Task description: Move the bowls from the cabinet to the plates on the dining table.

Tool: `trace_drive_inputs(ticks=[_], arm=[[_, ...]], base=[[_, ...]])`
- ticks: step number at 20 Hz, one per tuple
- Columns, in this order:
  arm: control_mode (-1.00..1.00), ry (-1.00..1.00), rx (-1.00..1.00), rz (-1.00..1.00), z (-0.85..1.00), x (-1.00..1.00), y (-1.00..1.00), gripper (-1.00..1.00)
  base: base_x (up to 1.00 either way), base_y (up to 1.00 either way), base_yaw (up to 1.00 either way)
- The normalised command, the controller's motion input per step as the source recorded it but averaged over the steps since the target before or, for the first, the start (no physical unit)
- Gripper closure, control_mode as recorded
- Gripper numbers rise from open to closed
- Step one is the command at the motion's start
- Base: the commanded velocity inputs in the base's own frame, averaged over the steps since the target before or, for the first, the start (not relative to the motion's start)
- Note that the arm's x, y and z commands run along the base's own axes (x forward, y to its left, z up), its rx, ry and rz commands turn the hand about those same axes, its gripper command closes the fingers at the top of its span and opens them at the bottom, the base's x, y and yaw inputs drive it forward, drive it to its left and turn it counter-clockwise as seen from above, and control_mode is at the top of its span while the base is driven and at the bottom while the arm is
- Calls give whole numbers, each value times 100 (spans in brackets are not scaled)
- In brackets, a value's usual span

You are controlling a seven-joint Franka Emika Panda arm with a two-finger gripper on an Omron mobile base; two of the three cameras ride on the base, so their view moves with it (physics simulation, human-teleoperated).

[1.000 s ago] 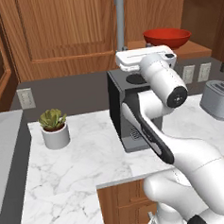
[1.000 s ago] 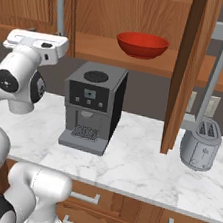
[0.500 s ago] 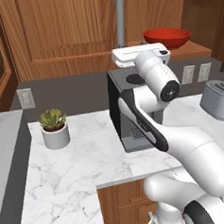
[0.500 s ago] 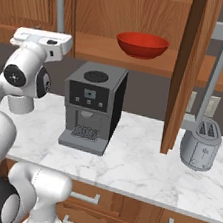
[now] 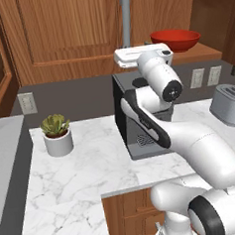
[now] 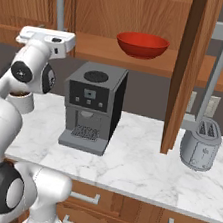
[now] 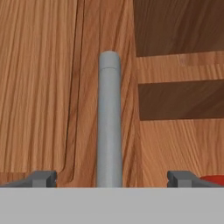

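A glossy red bowl [image 5: 175, 40] [image 6: 142, 45] sits on the open shelf of the brown wooden cabinet [image 5: 59, 39]. The cabinet's right door [image 6: 188, 69] stands swung open. The left door is closed, with its grey bar handle [image 7: 109, 122] [image 5: 126, 17] upright. My gripper [image 7: 111, 178] is open and faces that handle, which lines up between the two fingertips [image 7: 41, 178]. My white hand [image 5: 141, 55] [image 6: 46, 38] hovers at shelf height, left of the bowl. A sliver of the red bowl [image 7: 214, 178] shows beside the right fingertip. The plates and the dining table are out of view.
A black coffee machine [image 5: 139, 118] [image 6: 91, 108] stands on the marble counter right under my hand. A grey plant pot [image 5: 58, 138] is to its left and a silver toaster [image 5: 230, 104] [image 6: 199, 147] to its right. The open door's long handle [image 6: 215, 73] juts out above the toaster.
My hand has risen a little and edged toward the closed left door. The jaws have stayed open and the bowl has not moved.
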Motion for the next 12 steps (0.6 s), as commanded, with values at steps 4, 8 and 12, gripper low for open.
trace_drive_inputs(ticks=[4,8,12], arm=[[-100,0,0,0,-1,25,5,-100],[-100,0,0,-1,-3,26,9,-100],[-100,0,0,-2,-3,28,14,-100]], base=[[0,0,0],[0,0,0],[0,0,0]])
